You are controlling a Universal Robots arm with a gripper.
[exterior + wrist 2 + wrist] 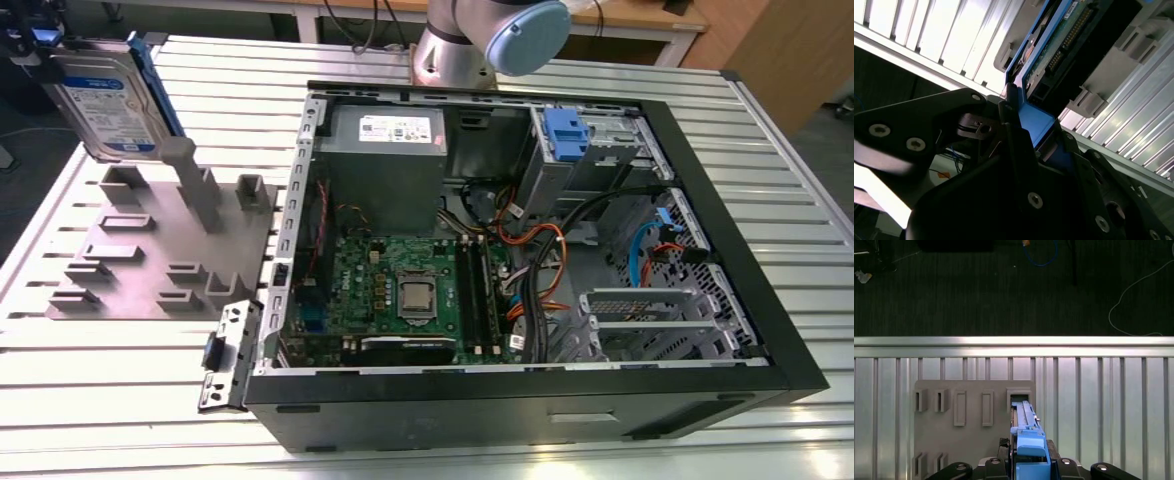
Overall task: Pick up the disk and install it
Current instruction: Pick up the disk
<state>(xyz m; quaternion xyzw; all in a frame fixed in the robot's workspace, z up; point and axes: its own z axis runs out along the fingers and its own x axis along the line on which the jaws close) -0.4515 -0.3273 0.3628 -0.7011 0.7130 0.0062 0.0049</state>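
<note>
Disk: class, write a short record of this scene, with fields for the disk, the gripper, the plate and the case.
disk: upright, over the plate, outside the case
gripper: shut on the disk's blue bracket
plate: grey, slotted, on the exterior view's left of the case
case: open, board in view
installed: no

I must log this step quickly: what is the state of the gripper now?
Gripper: closed, holding the disk by its blue bracket.
</note>
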